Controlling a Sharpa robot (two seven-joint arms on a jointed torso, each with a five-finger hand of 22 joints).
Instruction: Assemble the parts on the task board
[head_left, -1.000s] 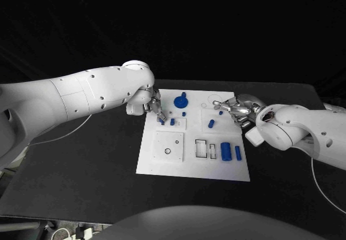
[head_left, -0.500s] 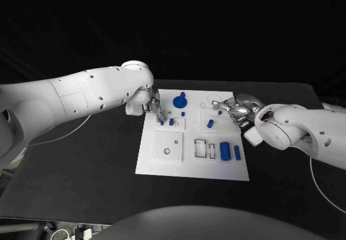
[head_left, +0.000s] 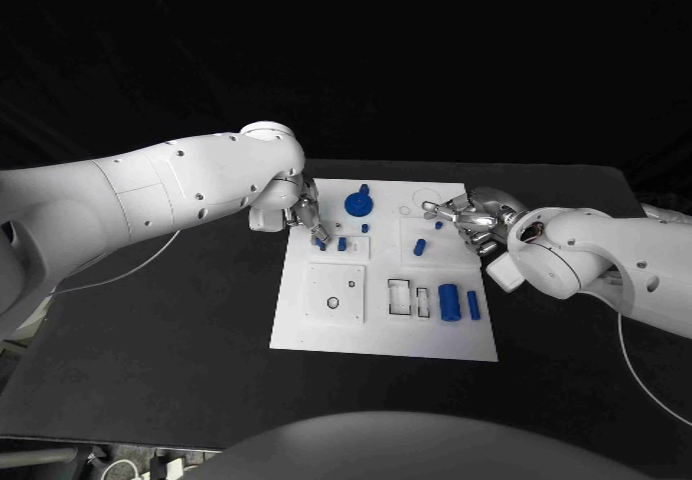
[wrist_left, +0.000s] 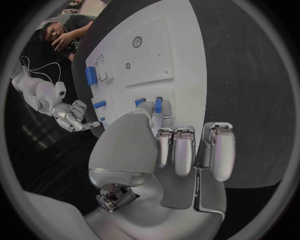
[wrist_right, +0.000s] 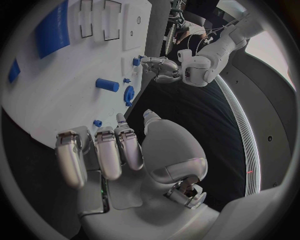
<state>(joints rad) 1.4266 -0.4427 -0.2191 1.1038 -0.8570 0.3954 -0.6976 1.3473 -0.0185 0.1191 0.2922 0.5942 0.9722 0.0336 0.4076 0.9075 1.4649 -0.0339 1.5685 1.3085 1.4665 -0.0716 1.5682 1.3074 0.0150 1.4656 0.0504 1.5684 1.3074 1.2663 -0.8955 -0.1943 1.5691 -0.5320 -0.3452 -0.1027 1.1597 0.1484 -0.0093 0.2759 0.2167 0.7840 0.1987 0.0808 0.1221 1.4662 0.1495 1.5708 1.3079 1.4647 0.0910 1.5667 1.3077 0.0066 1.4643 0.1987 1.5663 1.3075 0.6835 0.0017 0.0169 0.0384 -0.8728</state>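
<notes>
Head view: the left robot hand (head_left: 306, 218) pinches a small blue peg (head_left: 320, 240) at the board's (head_left: 387, 335) ten o'clock. The right robot hand (head_left: 469, 216), at two o'clock, is open and empty.

1. The left hand (head_left: 300, 214) lies over the far-left corner of the task board (head_left: 335, 330); its own arm hides most of it from above, so I cannot tell whether its fingertips touch the small blue part (head_left: 343, 243) beside them.
2. The right hand (head_left: 464, 214) covers the board's far right edge; it holds nothing.
3. The small holes in the board are visible.
</notes>
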